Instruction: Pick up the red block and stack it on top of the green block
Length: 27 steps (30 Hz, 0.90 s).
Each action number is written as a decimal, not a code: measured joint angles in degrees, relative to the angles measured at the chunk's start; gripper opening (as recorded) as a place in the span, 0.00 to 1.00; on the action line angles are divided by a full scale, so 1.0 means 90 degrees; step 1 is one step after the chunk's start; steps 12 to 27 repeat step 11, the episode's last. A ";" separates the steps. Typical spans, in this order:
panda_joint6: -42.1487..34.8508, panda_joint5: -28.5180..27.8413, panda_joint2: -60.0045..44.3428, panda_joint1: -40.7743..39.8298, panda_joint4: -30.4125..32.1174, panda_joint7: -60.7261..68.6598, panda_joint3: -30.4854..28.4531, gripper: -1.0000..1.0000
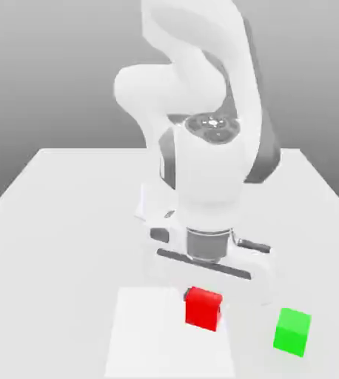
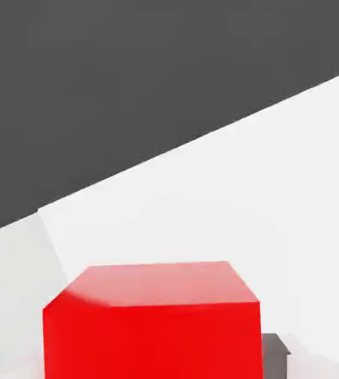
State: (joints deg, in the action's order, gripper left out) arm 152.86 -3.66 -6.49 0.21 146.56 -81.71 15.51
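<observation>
We identify the green block [image 1: 291, 332] as the landmark. In the exterior view, we locate the red block [image 1: 202, 312] to the exterior view's left of the landmark, apart from it and not on top of it. The gripper [image 1: 203, 300] is closed on the red block, gripping it between its two fingers. In the hand view, we observe a dark fingertip [image 2: 275, 357] against one side of the red block. We find the white panel [image 1: 165, 337] also to the exterior view's left of the landmark, and the arm [image 1: 209, 166] extending above and behind the landmark, over the table [image 1: 47, 259].
</observation>
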 joint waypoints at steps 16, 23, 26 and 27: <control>0.0529 -0.0848 -0.1021 0.0931 -0.0419 -0.1030 0.0059 1.00; 0.0529 -0.0848 -0.1021 0.0931 -0.0419 -0.1030 0.0059 1.00; 0.0529 -0.0848 -0.1021 0.0931 -0.0419 -0.1030 0.0059 1.00; 0.0529 -0.0848 -0.1021 0.0931 -0.0419 -0.1030 0.0059 1.00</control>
